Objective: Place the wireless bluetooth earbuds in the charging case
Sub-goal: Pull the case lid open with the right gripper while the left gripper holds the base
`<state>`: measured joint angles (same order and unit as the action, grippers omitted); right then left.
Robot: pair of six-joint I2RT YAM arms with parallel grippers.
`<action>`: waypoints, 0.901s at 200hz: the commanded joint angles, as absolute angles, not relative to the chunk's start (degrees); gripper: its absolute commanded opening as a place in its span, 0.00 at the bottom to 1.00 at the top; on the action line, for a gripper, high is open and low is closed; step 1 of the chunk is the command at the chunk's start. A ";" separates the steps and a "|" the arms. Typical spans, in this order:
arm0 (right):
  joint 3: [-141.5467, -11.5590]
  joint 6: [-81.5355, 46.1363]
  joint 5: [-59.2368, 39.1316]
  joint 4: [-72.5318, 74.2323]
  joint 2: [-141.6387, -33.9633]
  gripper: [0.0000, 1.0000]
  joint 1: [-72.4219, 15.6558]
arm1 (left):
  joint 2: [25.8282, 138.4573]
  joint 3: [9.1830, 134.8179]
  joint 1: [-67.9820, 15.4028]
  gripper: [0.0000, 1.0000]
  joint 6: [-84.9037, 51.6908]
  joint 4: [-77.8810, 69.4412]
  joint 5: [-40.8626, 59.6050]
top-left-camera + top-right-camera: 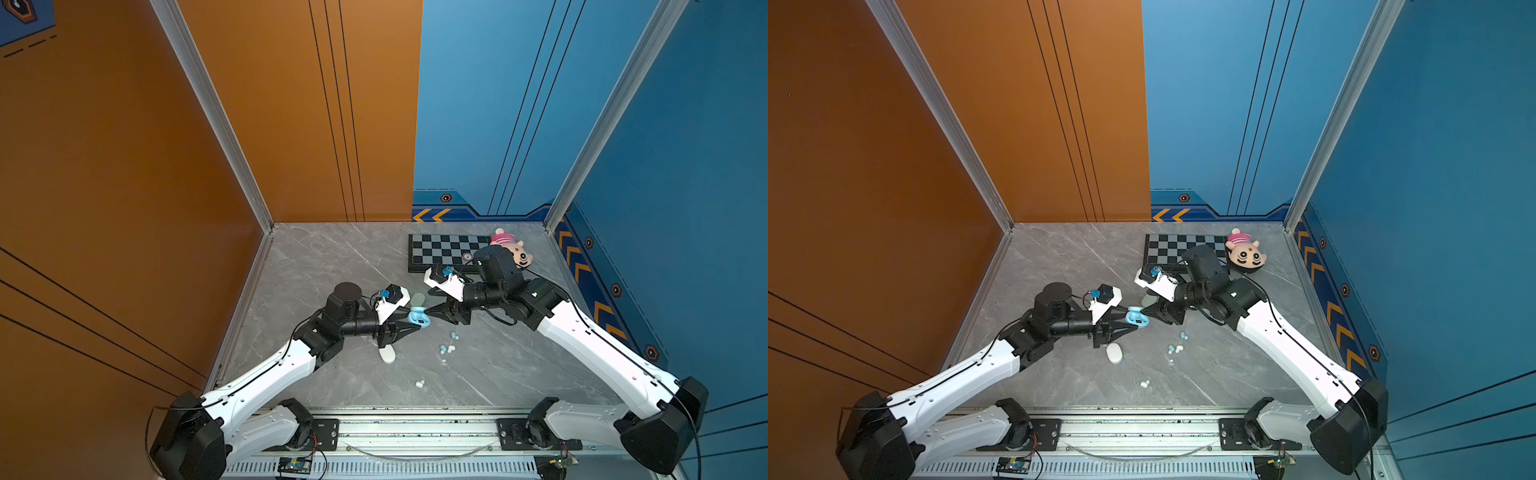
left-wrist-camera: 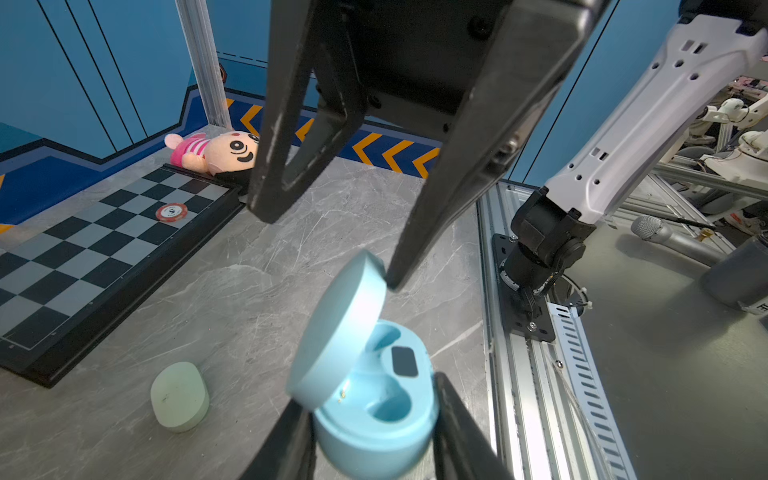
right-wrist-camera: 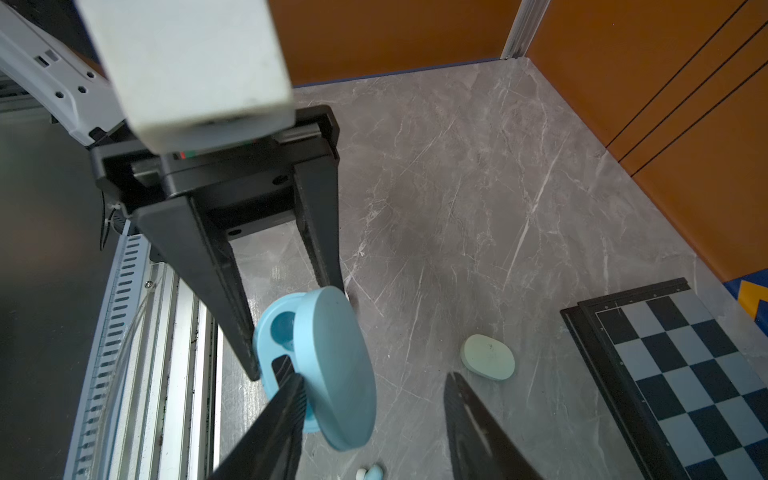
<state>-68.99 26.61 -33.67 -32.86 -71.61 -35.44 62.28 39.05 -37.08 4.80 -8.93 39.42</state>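
My left gripper (image 2: pixel 370 392) is clamped on the base of the blue case (image 2: pixel 376 419), a finger on each side, holding it above the table (image 2: pixel 257 291). The lid (image 2: pixel 340 328) stands open, and the sockets in the base lie bare.

My right gripper (image 3: pixel 369 370) meets it from the right with its jaws spread, grasping nothing. The lid stands between its fingers. One tip sits at the lid's rim and seems to touch it, and the other is well clear.

The buds lie loose on the table, on the near side of the case. A pale pair (image 1: pixel 453 334) lies to its near right. Just nearer is a small cluster (image 1: pixel 447 348) with light blue in it. Nearest of all is a white pair (image 1: pixel 419 384), well apart from the rest.

A green case (image 1: pixel 417 298), shut, lies just beyond the two grippers. A white case (image 1: pixel 387 355), also shut, lies on the near left, partly under my left gripper.

Far right is a chessboard (image 1: pixel 449 249) with a red chip (image 2: pixel 171 212) on it. A plush (image 1: pixel 509 247) lies at the board's far right corner.
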 commanded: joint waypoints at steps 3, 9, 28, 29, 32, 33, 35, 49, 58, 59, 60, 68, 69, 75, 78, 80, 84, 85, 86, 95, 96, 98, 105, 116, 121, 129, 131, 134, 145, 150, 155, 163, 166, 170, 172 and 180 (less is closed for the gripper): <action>-66.99 26.99 -30.52 -31.12 -70.98 0.51 -35.31 | 62.50 42.48 -37.72 0.00 4.66 -10.65 42.61; -66.68 27.23 -30.26 -31.11 -70.98 0.50 -35.33 | 62.57 42.58 -37.79 0.00 4.61 -10.67 42.63; -65.85 27.51 -29.48 -30.81 -70.76 0.49 -35.59 | 62.77 42.71 -37.79 0.00 4.51 -10.63 42.62; -65.79 27.51 -29.46 -30.79 -70.76 0.48 -35.59 | 62.76 42.76 -37.79 0.00 4.50 -10.63 42.62; -65.63 27.59 -29.36 -30.70 -70.75 0.48 -35.67 | 62.76 42.87 -37.79 0.00 4.51 -10.66 42.56; -65.60 27.59 -29.31 -30.69 -70.66 0.48 -35.68 | 62.75 42.88 -37.79 0.00 4.49 -10.60 42.59; -65.53 27.62 -29.17 -30.61 -70.66 0.48 -35.68 | 62.73 42.87 -37.79 0.00 4.44 -10.65 42.60; -65.03 27.91 -28.92 -30.41 -70.45 0.48 -35.69 | 62.75 42.89 -37.79 0.00 4.36 -10.66 42.50; -64.70 27.99 -28.76 -30.32 -70.39 0.47 -35.77 | 62.71 42.89 -37.79 0.00 4.25 -10.72 42.46; -64.70 28.02 -28.71 -30.32 -70.35 0.48 -35.73 | 62.69 42.89 -37.79 0.00 4.28 -10.68 42.46; -64.65 28.03 -28.72 -30.32 -70.38 0.47 -35.75 | 62.68 42.89 -37.79 0.00 4.25 -10.66 42.50; -64.55 27.96 -28.80 -30.41 -70.21 0.47 -35.81 | 62.71 42.89 -37.80 0.00 4.22 -10.65 42.51; -64.49 28.00 -28.81 -30.41 -70.22 0.47 -35.79 | 62.73 42.89 -37.80 0.00 4.26 -10.69 42.52; -64.30 28.12 -28.83 -30.32 -70.10 0.47 -35.81 | 62.68 42.87 -37.86 0.00 4.20 -10.68 42.48; -64.23 28.17 -28.83 -30.32 -70.01 0.47 -35.80 | 62.67 42.96 -37.87 0.00 4.15 -10.65 42.50; -64.18 28.16 -28.83 -30.32 -69.97 0.47 -35.82 | 62.69 43.00 -37.88 0.00 4.16 -10.66 42.46; -64.14 28.28 -28.83 -30.32 -69.90 0.47 -35.85 | 62.75 42.98 -37.88 0.00 4.09 -10.69 42.48; -64.15 28.29 -28.83 -30.32 -69.89 0.48 -35.85 | 62.75 42.98 -37.88 0.00 4.11 -10.66 42.47; -64.15 28.30 -28.83 -30.32 -69.88 0.48 -35.81 | 62.75 42.98 -37.88 0.00 4.12 -10.65 42.50; -63.90 28.33 -28.56 -30.27 -69.72 0.48 -35.84 | 62.75 43.06 -37.88 0.00 4.00 -10.71 42.50; -63.90 28.32 -28.56 -30.25 -69.72 0.48 -35.85 | 62.75 43.07 -37.88 0.00 4.02 -10.72 42.47; -63.83 28.33 -28.50 -30.24 -69.68 0.48 -35.84 | 62.75 43.11 -37.88 0.00 3.97 -10.70 42.50; -63.83 28.31 -28.31 -30.15 -69.46 0.48 -35.82 | 62.75 43.07 -37.88 0.00 3.98 -10.64 42.49; -63.81 28.31 -28.21 -29.99 -69.27 0.46 -35.86 | 62.75 43.07 -37.85 0.00 4.01 -10.66 42.47; -63.81 28.38 -28.21 -29.89 -69.15 0.45 -35.84 | 62.71 43.08 -37.87 0.00 3.96 -10.61 42.50; -63.90 28.37 -28.21 -29.80 -68.96 0.43 -35.83 | 62.65 42.98 -37.87 0.00 3.80 -10.62 42.45; -64.01 28.36 -28.21 -29.80 -68.92 0.42 -35.83 | 62.66 42.98 -37.83 0.00 3.81 -10.70 42.45; -63.99 28.39 -28.19 -29.73 -68.84 0.41 -35.84 | 62.67 42.93 -37.87 0.00 3.79 -10.63 42.47; -64.14 28.47 -28.21 -29.54 -68.47 0.36 -35.85 | 62.67 42.89 -37.80 0.00 3.74 -10.65 42.28; -64.14 28.56 -28.28 -29.45 -68.27 0.34 -35.86 | 62.67 42.89 -37.88 0.00 3.65 -10.68 42.20; -64.16 28.62 -28.30 -29.44 -68.16 0.32 -35.89 | 62.67 42.89 -37.86 0.00 3.68 -10.69 42.23; -64.16 28.81 -28.23 -29.33 -67.86 0.29 -35.93 | 62.71 42.89 -37.88 0.00 3.56 -10.70 42.11; -64.20 28.90 -28.22 -29.28 -67.75 0.28 -36.01 | 62.75 42.89 -37.86 0.00 3.54 -10.72 42.18; -64.16 28.90 -28.17 -29.19 -67.63 0.26 -36.02 | 62.75 42.90 -37.88 0.00 3.59 -10.67 42.10; -64.18 28.93 -28.14 -29.18 -67.60 0.26 -36.03 | 62.80 42.87 -37.88 0.00 3.54 -10.64 42.10; -64.18 29.18 -28.10 -29.12 -67.40 0.24 -36.16 | 62.84 42.99 -37.85 0.00 3.48 -10.66 42.16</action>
<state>-64.75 28.40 -29.69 -30.35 -68.93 -36.05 63.44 41.41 -37.28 4.38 -9.69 40.27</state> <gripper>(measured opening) 0.266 0.408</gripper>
